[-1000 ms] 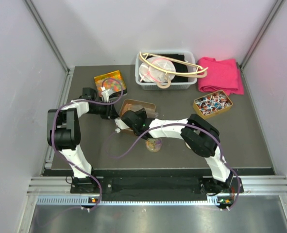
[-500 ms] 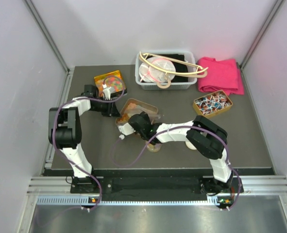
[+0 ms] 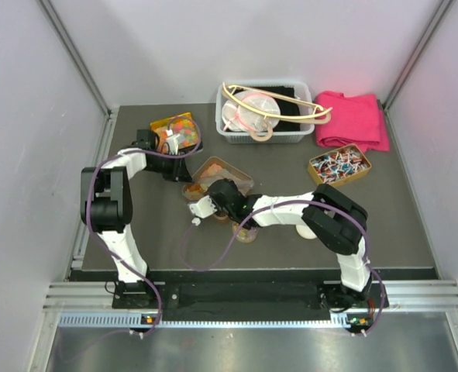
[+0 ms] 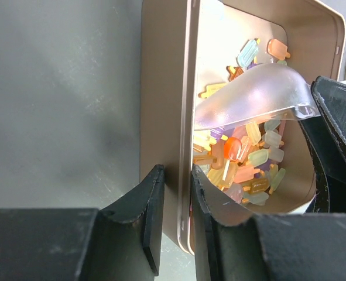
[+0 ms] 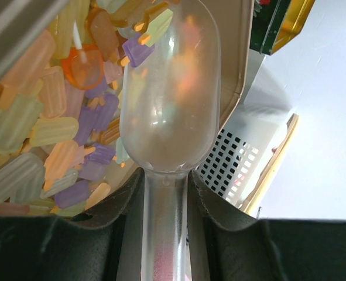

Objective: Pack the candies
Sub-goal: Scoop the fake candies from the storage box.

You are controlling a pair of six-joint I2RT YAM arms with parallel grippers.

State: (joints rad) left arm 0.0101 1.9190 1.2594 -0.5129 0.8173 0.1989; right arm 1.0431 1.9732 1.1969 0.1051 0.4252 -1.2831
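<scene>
The candies point(image 4: 243, 158) are small translucent popsicle-shaped gummies heaped in a tan metal tin point(image 3: 227, 169), which stands tilted. My left gripper point(image 4: 177, 175) is shut on the tin's side wall point(image 4: 164, 88), one finger outside and one inside; in the top view it point(image 3: 182, 172) is at the tin's left end. My right gripper point(image 5: 164, 181) is shut on the handle of a clear plastic scoop point(image 5: 170, 88). The scoop's bowl rests among the candies point(image 5: 50, 134) and looks nearly empty. The scoop also shows in the left wrist view point(image 4: 254, 96). My right gripper point(image 3: 215, 194) is at the tin's near edge.
A small round cup with a few candies point(image 3: 246, 232) stands just on the near side of my right wrist, with a white round thing point(image 3: 307, 231) to its right. A yellow tin of coloured sweets point(image 3: 180, 128), a white basket point(image 3: 263, 116), a pink cloth point(image 3: 354, 120) and a tin of wrapped sweets point(image 3: 339, 165) lie further back.
My left gripper has moved back and turned the tin. My right gripper has turned a little but hardly moved.
</scene>
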